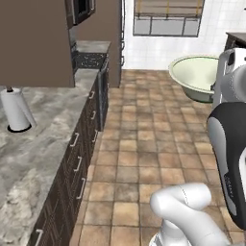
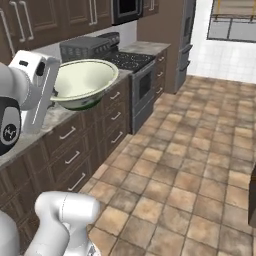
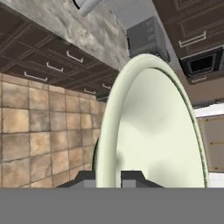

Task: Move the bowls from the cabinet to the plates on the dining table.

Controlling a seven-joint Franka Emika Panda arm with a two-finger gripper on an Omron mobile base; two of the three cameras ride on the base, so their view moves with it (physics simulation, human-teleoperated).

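A deep cream-white bowl [image 1: 194, 77] with a greenish inside and thin dark rim hangs in the air above the tiled floor. My gripper [image 3: 109, 178] is shut on its rim, one fingertip [image 3: 87, 177] outside the wall and the other inside. From the right base view the bowl [image 2: 82, 82] sits level, in front of the counter, with the white hand to its left. In the hand view the bowl [image 3: 148, 131] appears edge-on and very close. The dark brown cabinet [image 2: 30, 20] with silver bar handles hangs above the counter. The plates and the dining table are out of view.
A mottled stone counter [image 1: 33, 144] over dark drawers [image 2: 70, 150] runs along the left. A paper towel roll [image 1: 17, 110] stands on it. Further along are a grey boxy appliance [image 2: 85, 47], a stove [image 2: 125, 57] and a microwave [image 2: 127, 10]. Open tiled floor [image 1: 144, 144] lies ahead.
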